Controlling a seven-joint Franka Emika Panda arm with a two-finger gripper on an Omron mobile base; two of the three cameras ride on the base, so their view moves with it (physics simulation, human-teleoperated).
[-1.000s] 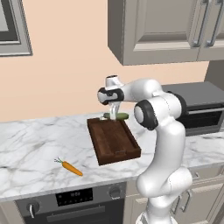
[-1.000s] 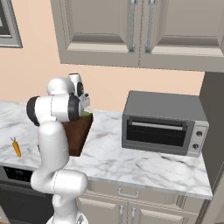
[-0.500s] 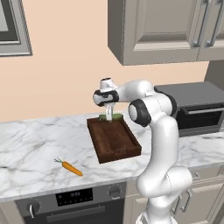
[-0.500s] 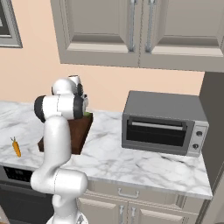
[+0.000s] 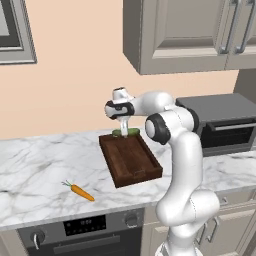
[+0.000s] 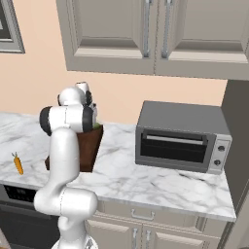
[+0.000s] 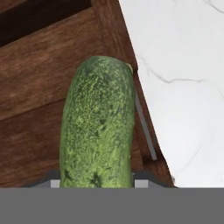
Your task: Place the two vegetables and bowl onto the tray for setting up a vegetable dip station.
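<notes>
Carrot: the carrot [image 5: 80,191] lies nearest the front edge of the marble counter [image 5: 35,170], well apart from the tray, its leafy tip pointing back and left; in the right base view it shows at the far left [image 6: 18,164].
Tray: the dark wooden tray [image 5: 131,160] sits on the counter behind the carrot, angled, with its far short end under the gripper; its floor shows bare boards in the left base view.
Tray in hand view: the rim [image 7: 109,26] and a light metal handle [image 7: 146,131] run along the marble beside the cucumber.
Cucumber: the cucumber [image 7: 98,131] hangs over the tray's far end, above the boards and close to the rim; from the left base view a green strip of it [image 5: 125,132] shows at the tray's back edge.
Gripper: the gripper [image 5: 122,131] points down at the tray's far end, its jaws narrowed around the cucumber's middle and holding it.
Contact with tray: whether the cucumber touches the boards cannot be told.
Hidden: the fingertips are cut off at the bottom of the hand view; in the right base view the arm [image 6: 68,146] covers most of the tray and the gripper.
Far: a microwave [image 6: 182,138] stands on the counter to the right of the tray, under the wall cabinets [image 6: 146,34].
</notes>
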